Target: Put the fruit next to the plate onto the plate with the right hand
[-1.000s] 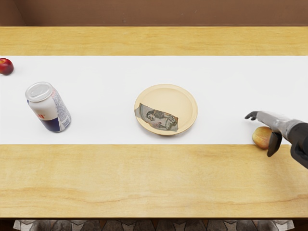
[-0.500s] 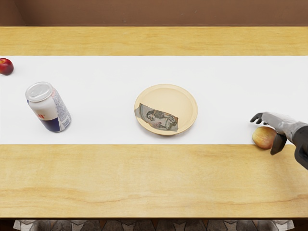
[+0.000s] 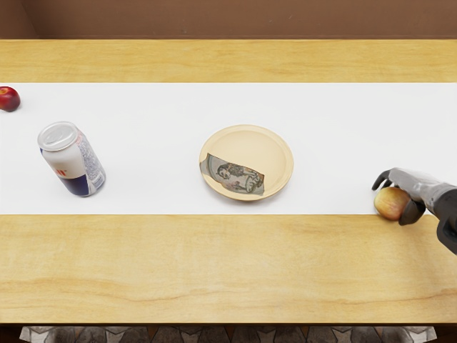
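Note:
A yellowish-red fruit (image 3: pixel 389 204) lies at the right end of the table, on the front edge of the white runner. My right hand (image 3: pixel 401 196) comes in from the right edge and curls around the fruit, with the fingers over its far side and the thumb (image 3: pixel 412 213) on its right. The fruit still rests on the table. The cream plate (image 3: pixel 278 153) with a picture in its bowl sits at the table's middle, well to the left of the fruit. The left arm does not show.
A drink can (image 3: pixel 70 158) stands on the runner at the left. A red apple (image 3: pixel 8 98) lies at the far left edge. The white runner (image 3: pixel 343 121) crosses a wooden table (image 3: pixel 228 264).
The right hand's fingers have drawn in from spread above the fruit to curled around it. The thumb has swung in against the fruit's right side. The fruit has barely moved.

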Available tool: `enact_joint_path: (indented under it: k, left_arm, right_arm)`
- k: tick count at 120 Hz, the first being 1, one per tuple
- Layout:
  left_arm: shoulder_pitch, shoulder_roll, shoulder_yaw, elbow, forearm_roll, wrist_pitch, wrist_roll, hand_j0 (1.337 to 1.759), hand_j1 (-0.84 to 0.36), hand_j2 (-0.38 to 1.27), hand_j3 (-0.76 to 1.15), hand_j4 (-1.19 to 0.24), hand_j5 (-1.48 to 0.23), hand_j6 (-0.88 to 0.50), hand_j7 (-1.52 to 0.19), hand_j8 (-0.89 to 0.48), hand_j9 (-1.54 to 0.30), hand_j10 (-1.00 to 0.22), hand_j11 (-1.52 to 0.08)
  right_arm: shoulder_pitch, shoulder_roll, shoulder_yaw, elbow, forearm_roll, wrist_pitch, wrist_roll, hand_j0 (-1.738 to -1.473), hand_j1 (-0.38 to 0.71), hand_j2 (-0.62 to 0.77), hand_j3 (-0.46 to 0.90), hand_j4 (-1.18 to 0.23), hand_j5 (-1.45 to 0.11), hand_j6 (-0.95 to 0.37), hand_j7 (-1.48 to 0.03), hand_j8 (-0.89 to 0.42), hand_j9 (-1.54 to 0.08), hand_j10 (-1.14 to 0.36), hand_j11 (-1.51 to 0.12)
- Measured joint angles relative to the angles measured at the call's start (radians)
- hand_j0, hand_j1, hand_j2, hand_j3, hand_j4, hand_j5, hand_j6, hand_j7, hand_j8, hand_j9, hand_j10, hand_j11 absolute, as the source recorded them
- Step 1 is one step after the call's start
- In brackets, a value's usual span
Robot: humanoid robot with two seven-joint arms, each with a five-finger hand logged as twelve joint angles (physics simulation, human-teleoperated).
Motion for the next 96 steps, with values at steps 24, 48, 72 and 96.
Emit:
enact_joint_path:
  k: [24, 48, 72, 96]
  left_arm:
    - [0.0, 0.0, 0.0, 0.0, 0.0, 0.0, 0.0, 1.658, 0.34, 0.0, 0.0, -0.01, -0.01, -0.01, -0.01, -0.01, -0.01, -0.01, -0.01]
    - [0.0, 0.0, 0.0, 0.0, 0.0, 0.0, 0.0, 1.658, 0.34, 0.0, 0.0, -0.01, -0.01, -0.01, -0.01, -0.01, -0.01, -0.01, -0.01]
    - [0.0, 0.0, 0.0, 0.0, 0.0, 0.0, 0.0, 1.658, 0.34, 0.0, 0.0, -0.01, -0.01, -0.01, -0.01, -0.01, -0.01, -0.01, -0.01]
    - [0.0, 0.0, 0.0, 0.0, 0.0, 0.0, 0.0, 1.658, 0.34, 0.0, 0.0, -0.01, -0.01, -0.01, -0.01, -0.01, -0.01, -0.01, -0.01]
  right_arm:
    - [-0.001, 0.003, 0.002, 0.0, 0.0, 0.0, 0.0, -1.655, 0.14, 0.04, 0.0, -0.5, -0.64, -0.37, -0.64, -0.45, -0.64, -0.5, -0.64]
    - [-0.002, 0.005, 0.006, -0.002, 0.001, 0.0, 0.0, -1.655, 0.16, 0.16, 0.0, -0.56, -0.74, -0.36, -0.74, -0.44, -0.74, -0.57, -0.74]
    - [-0.002, 0.009, 0.007, -0.004, -0.001, -0.001, 0.0, -1.653, 0.16, 0.23, 0.0, -0.59, -0.81, -0.38, -0.82, -0.45, -0.82, -0.63, -0.82]
    - [-0.002, 0.017, 0.009, -0.009, 0.001, 0.001, 0.0, -1.652, 0.19, 0.28, 0.0, -0.56, -0.86, -0.35, -0.85, -0.43, -0.87, -0.65, -0.87]
